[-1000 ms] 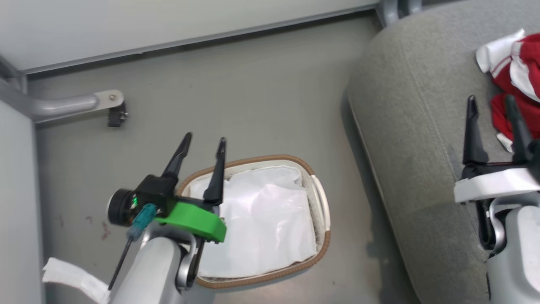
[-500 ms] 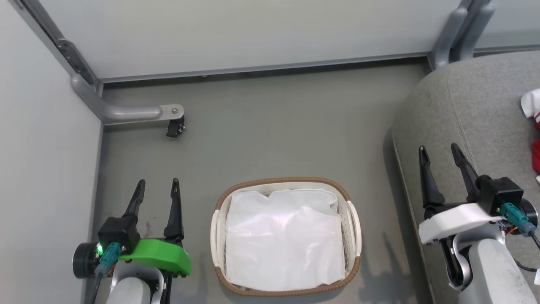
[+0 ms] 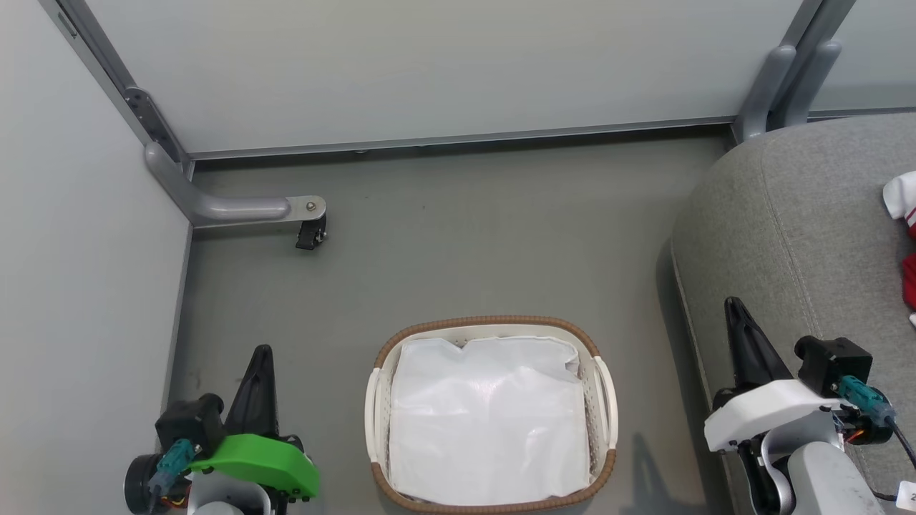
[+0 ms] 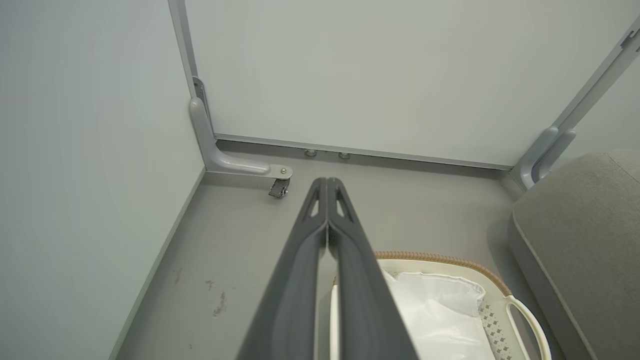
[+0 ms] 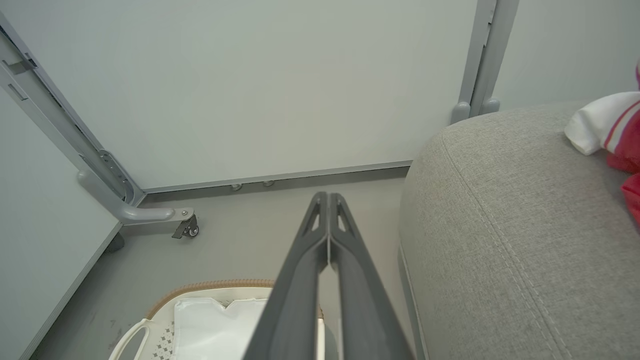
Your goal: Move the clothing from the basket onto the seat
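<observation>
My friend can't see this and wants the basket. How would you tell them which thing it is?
Find the big grey sofa on the right. On the grey floor just left of it sits the basket. It is the one oval thing, with white lattice walls, a brown woven rim and a plain white liner inside.

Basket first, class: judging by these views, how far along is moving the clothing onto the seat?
Done: the basket holds just its white liner, and red-and-white clothing lies on the seat. In hand: nothing; the left pincer and right pincer are both shut and empty. Left: apparently nothing, though the clothing is cut off at the frame edge.
</observation>
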{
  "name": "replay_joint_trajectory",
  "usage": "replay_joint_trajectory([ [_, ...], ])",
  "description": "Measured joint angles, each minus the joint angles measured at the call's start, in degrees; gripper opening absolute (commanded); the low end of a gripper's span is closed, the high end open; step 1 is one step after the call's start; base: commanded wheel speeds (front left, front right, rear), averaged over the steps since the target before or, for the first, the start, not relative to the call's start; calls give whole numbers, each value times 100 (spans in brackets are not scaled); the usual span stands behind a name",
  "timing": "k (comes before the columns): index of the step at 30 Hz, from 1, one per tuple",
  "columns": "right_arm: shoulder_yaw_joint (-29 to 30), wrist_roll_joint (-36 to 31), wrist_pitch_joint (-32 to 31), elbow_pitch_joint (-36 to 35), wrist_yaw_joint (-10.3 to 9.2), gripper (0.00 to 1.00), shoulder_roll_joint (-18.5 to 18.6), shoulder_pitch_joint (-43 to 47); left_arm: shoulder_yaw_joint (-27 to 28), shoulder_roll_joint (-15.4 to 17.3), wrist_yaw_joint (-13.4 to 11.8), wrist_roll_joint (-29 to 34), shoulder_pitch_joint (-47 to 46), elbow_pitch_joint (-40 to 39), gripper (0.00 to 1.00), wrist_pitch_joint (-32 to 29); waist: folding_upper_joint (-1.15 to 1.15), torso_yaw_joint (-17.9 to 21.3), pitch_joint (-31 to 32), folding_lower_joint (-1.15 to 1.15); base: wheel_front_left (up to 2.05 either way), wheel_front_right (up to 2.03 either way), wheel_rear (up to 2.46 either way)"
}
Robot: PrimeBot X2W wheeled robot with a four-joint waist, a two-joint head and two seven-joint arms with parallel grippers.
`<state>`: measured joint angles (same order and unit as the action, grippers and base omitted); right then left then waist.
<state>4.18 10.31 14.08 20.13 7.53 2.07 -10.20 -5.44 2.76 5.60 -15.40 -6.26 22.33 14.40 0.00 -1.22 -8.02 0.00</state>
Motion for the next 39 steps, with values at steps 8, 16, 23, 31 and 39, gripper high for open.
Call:
replay_joint_trajectory([
  [8,26,915,-208,-49,0,0,2,23,133,-2,2,-865,7,-71,0,-231,0,8,51,0,0,0,0],
  [16,35,1705,-407,-125,0,0,4,52,236,-2,30,-1618,7,-160,0,-435,0,16,101,0,0,0,0],
  [23,52,2368,-572,-172,0,0,9,109,342,-2,45,-2216,7,-214,0,-593,0,23,145,0,0,0,0],
  [31,73,3063,-751,-227,0,0,14,137,437,-2,49,-2865,7,-299,0,-782,0,31,196,0,0,0,0],
  [39,88,3699,-905,-275,0,0,19,147,535,-2,63,-3475,7,-356,0,-937,0,39,247,0,0,0,0],
])
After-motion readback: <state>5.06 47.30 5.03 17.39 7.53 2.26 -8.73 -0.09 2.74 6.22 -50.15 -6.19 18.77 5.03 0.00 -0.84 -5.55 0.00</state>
